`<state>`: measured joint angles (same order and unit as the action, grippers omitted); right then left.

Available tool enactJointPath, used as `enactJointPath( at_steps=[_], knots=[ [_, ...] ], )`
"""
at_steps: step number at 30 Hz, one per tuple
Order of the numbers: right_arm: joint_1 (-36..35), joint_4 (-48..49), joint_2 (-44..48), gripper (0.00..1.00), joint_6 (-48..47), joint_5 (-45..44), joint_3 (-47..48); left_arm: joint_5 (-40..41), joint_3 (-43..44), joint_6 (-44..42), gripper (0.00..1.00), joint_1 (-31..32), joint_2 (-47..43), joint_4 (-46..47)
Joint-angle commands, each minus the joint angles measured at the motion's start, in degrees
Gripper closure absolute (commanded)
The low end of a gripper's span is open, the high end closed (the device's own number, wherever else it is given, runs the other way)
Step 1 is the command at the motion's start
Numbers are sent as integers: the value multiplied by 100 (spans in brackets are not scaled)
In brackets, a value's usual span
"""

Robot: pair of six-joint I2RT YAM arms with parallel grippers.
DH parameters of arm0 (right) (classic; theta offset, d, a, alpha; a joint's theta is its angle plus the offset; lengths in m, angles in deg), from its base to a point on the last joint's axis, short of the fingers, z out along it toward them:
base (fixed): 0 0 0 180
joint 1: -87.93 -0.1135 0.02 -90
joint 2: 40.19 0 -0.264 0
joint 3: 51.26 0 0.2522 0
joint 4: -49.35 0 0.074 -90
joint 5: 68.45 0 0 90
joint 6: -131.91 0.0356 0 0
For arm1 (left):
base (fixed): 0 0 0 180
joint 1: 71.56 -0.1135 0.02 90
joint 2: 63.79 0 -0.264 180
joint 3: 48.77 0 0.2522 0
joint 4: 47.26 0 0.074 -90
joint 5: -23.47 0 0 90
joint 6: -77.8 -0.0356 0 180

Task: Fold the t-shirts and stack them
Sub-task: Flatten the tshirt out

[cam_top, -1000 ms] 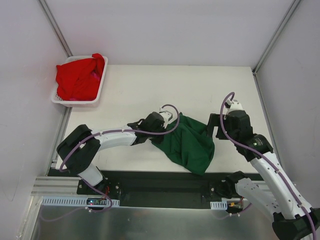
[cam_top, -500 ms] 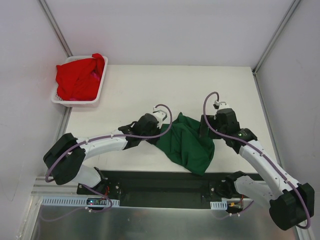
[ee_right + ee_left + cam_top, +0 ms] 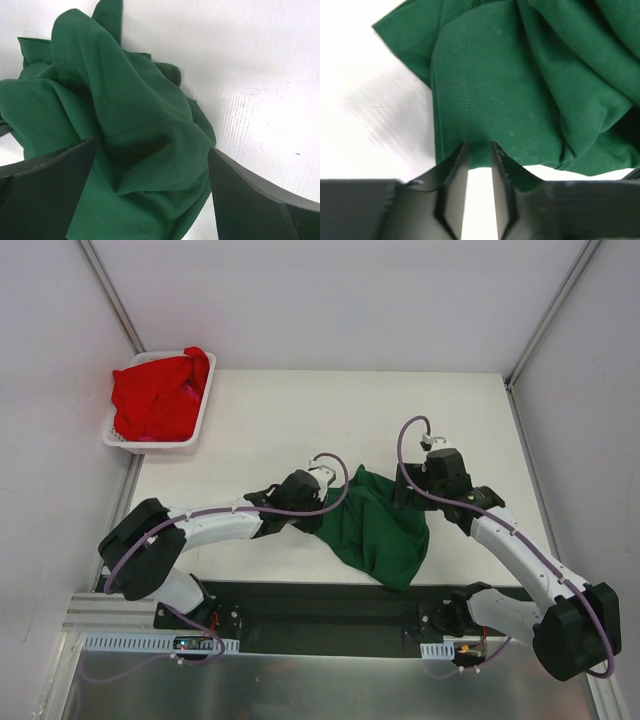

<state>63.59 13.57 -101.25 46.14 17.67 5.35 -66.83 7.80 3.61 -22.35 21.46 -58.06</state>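
Claws first: left claw (image 3: 479,145) noted narrowly parted, bare table (image 3: 370,110) visible through the slit, tips right at the stitched hem of the green shirt (image 3: 520,90). Cloth nipped at the very tips or not: cannot tell. Then right claw (image 3: 152,147), spread wide, straddling a raised fold, clamped on nothing.

Green shirt bunched and unfolded at table centre-front, between the two claws. Lying rightward of the left claw and leftward of the right claw, with both at its edges and neither clearly nearer. Long axis of the heap judged diagonal in the top view: far end up between the claws, near end down toward the table's front edge, right of centre.

Red shirts (image 3: 155,395) heaped in the basket (image 3: 160,446) at the far-left corner, well apart from both arms.

Views compared:
- From the top view: whole layout and heap outline, fingertips too small and dark to read.
- From the left wrist only: double-stitched hem running straight down to the tips, so likely a bottom or sleeve edge.
- From the right wrist only: fold rising between the spread fingers, a narrow tongue of cloth beyond it.

Step judged: seeking grips to spread the green shirt flat. Folding not yet begun, stacking far off.
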Motion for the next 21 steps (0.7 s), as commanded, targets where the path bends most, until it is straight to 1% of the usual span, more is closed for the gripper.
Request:
enactJointPath(
  at_steps=[1,3,12,13,16,18,21],
  knots=[
    [17,207,-99,4,-89,-78,329,-278,70,88,68,80,140,319],
    [25,207,-143,4,-115,-87,338,-313,61,132,59,89,158,345],
    [26,225,-284,4,-150,-17,347,-331,105,133,52,106,212,381],
    [26,225,-284,4,-150,-16,347,-313,114,115,45,124,176,372],
    [17,225,-293,4,-159,-16,347,-217,149,45,39,141,1,311],
    [25,225,-319,4,-159,18,347,-147,237,-17,36,141,-96,232],
    [17,233,-337,4,-150,45,338,-6,342,-148,35,133,-210,100]
  ],
)
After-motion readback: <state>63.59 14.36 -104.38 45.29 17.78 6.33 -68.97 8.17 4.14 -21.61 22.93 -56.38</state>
